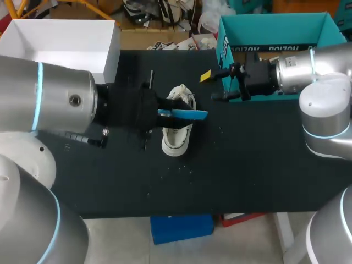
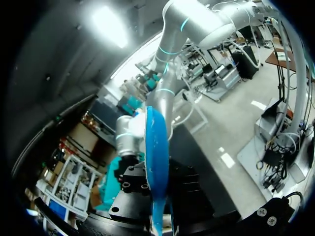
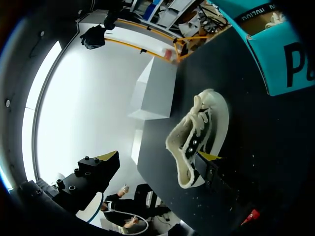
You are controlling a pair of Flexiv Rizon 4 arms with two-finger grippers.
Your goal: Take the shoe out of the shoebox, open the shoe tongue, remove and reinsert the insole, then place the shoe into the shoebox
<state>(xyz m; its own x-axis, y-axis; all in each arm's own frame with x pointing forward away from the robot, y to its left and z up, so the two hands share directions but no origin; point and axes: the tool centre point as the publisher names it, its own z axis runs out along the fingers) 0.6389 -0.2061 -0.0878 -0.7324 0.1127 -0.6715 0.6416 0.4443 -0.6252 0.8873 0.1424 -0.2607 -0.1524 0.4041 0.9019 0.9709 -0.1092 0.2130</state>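
- The left gripper (image 1: 162, 111) was clamped on one end of a blue insole (image 1: 184, 114); in the left wrist view the insole (image 2: 156, 162) rose on edge from between the black fingers
- In the head view the insole stretched out from that gripper across the open top of the white sneaker (image 1: 179, 127); whether it touched the shoe could not be told
- The sneaker stood on its sole on the black table (image 1: 247, 165), outside the teal shoebox (image 1: 275, 33), toe toward the far edge
- The right gripper (image 1: 214, 87) hung released, fingers spread wide with nothing between them, just beside the shoebox's front corner and apart from the sneaker
- From the right wrist, that gripper (image 3: 157, 156) showed both yellow tips far apart, the sneaker (image 3: 199, 132) lying on the table (image 3: 256, 147) ahead of it, and the shoebox (image 3: 290, 64) off beside the shoe
- A white open box (image 1: 60, 47) sat at the table's far left corner
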